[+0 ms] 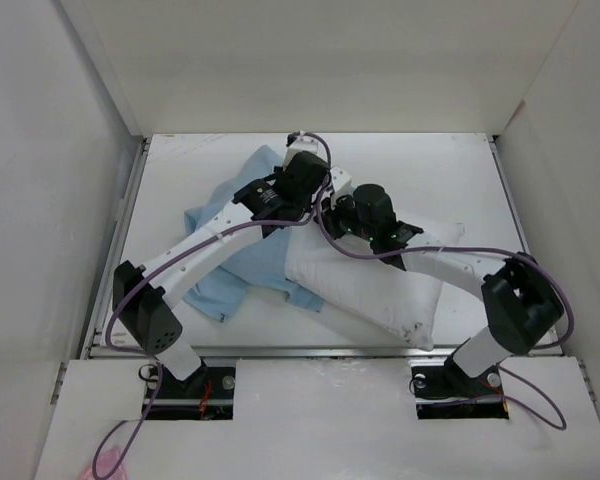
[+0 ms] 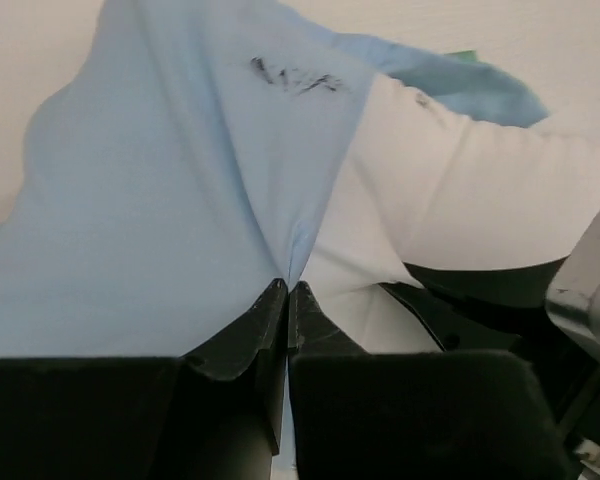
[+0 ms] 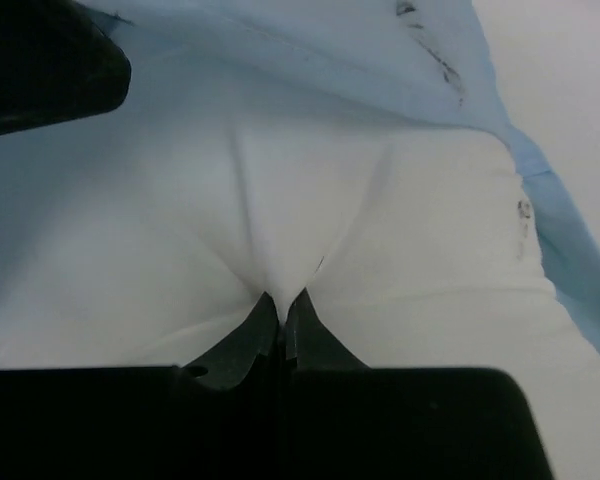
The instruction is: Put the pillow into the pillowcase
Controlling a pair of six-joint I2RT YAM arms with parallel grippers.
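The left jaws are clamped on a fold of the pillowcase [image 2: 160,200]. The pillow [image 3: 280,220] is pinched by the right jaws.

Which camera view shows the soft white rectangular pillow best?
The top external view: the soft white rectangular pillow shows nearly whole. The right wrist view gives only a puckered patch; the left wrist view, a white part beside the light blue fabric pillowcase.
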